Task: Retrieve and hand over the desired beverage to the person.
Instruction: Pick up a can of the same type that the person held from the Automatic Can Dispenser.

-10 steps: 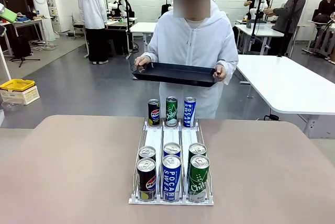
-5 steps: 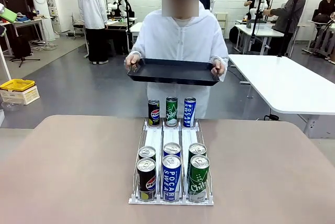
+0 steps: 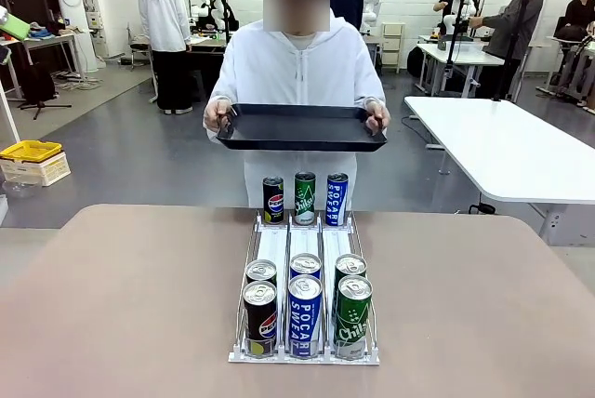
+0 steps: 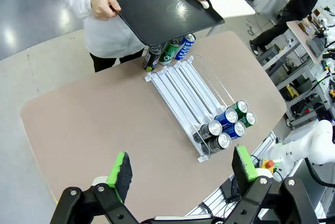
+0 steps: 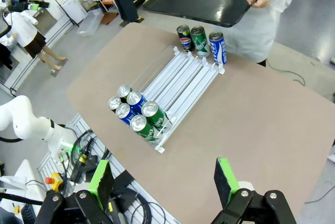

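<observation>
The person (image 3: 296, 72) in a white hooded jacket stands at the far side of the table, holding an empty black tray (image 3: 299, 127) with both hands. A white wire can rack (image 3: 305, 268) sits mid-table. At its far end stand a Pepsi can (image 3: 272, 200), a green Chilsung can (image 3: 305, 198) and a blue Pocari can (image 3: 337, 199). At its near end are two Pepsi cans (image 3: 260, 318), two Pocari Sweat cans (image 3: 304, 314) and two green cans (image 3: 352, 316). My left gripper (image 4: 182, 166) hangs open high above the table. My right gripper (image 5: 163, 181) is open too, high above the table.
The tan table (image 3: 121, 296) has free room on both sides of the rack. Beyond it are a white table (image 3: 507, 147) at right, a yellow bin (image 3: 30, 151) at left, and other people at workbenches farther back.
The person has stepped to the left, toward the table's middle, and raised the tray level in front of the chest. The cans and rack have not moved.
</observation>
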You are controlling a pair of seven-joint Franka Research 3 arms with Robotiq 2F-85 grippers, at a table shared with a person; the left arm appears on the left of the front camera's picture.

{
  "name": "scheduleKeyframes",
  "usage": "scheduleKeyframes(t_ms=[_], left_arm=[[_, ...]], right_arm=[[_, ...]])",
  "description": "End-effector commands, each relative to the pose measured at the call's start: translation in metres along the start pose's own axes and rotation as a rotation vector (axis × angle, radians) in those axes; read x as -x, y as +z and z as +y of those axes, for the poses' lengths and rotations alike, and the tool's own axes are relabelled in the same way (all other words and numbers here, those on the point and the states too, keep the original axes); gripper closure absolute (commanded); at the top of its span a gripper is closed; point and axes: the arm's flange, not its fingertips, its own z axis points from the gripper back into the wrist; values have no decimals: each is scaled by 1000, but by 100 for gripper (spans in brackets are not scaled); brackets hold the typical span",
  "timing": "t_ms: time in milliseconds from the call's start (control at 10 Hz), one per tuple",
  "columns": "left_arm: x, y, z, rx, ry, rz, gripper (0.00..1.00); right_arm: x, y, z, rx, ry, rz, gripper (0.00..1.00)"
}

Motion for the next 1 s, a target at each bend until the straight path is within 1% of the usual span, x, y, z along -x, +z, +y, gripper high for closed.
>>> scheduleKeyframes(t_ms=[0, 900], left_arm=[[0, 1, 0, 3, -13, 2, 0], [0, 1, 0, 3, -13, 2, 0]], right_arm=[[-2, -1, 0, -19, 10, -6, 0], [-2, -1, 0, -19, 10, -6, 0]])
